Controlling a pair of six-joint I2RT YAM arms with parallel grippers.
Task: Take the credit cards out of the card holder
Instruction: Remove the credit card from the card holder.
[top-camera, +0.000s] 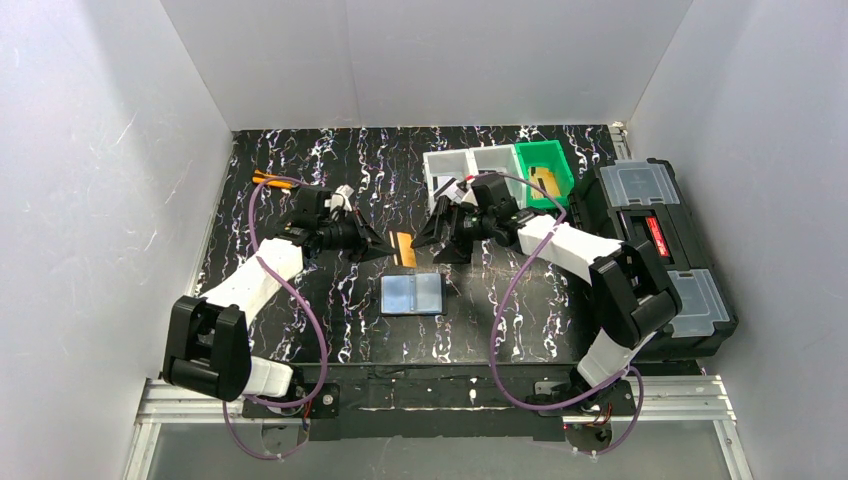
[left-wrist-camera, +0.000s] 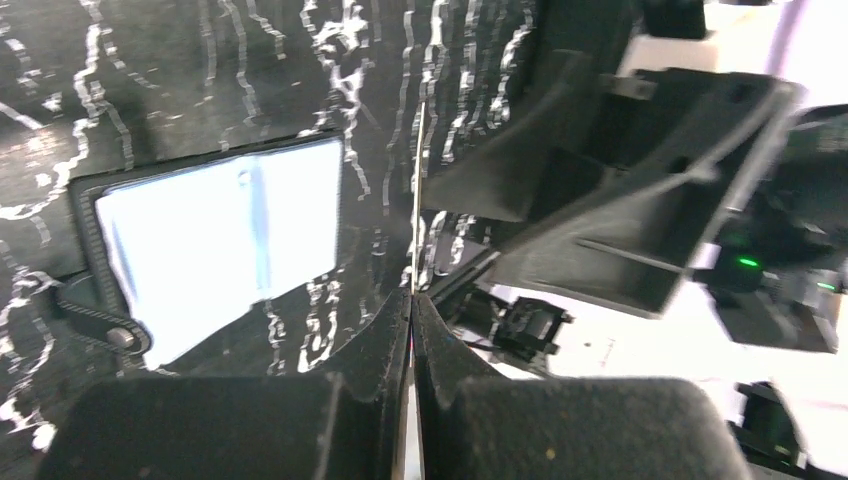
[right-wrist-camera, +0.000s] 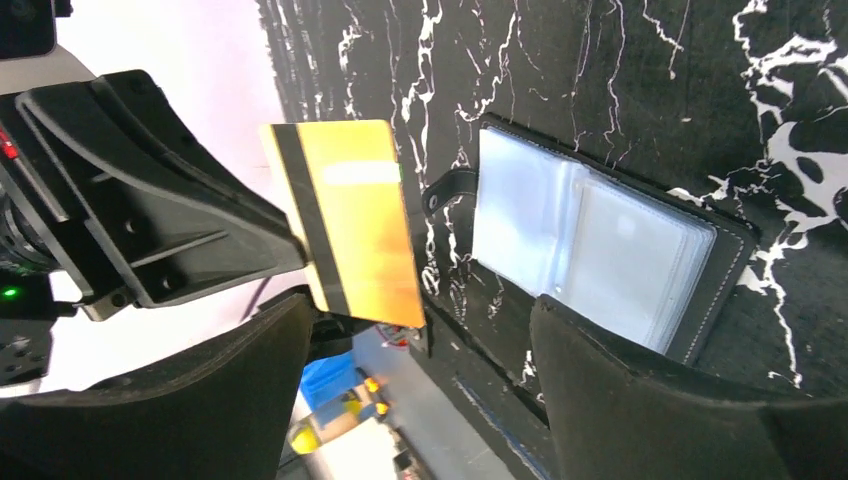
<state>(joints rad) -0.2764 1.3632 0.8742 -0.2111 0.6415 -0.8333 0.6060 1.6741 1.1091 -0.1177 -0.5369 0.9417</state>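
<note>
- worktop (top-camera: 390, 165): flat slab, black with thin white marble-like veins, slightly shiny, with plain white walls on three sides.
- toolbox (top-camera: 655, 245): long, boxy, black plastic with clear lidded compartments and a red strip on top; it lies along the right edge of the worktop.
- white bins (top-camera: 470, 158) and green bin (top-camera: 535, 150): small open rectangular plastic trays in a row at the far edge, towards the far right corner.
- card holder (top-camera: 412, 294): roughly square wallet lying opened flat around the middle of the worktop, a little towards the near edge. it has a black stitched border, and its inside is a stack of clear glossy sleeves that read pale blue-grey. a short black strap (right-wrist-camera: 445, 190) with a round snap sticks out from one side.
- right gripper (right-wrist-camera: 420, 380): broad matte black fingers standing wide apart, clamped on nothing. it hangs just beyond the far edge of the card holder, facing the other gripper. whether a finger brushes the card cannot be told.
- left gripper (left-wrist-camera: 412, 300): wedge-shaped black fingers pressed together on the card's edge, lifted off the worktop.
- credit card (right-wrist-camera: 350, 220): thin, stiff, glossy orange-gold rectangle with a dark stripe along one long side. it is out of the card holder, pinched in the left gripper above the worktop, and shows only as a hairline when seen edge-on in the left wrist view.
</note>
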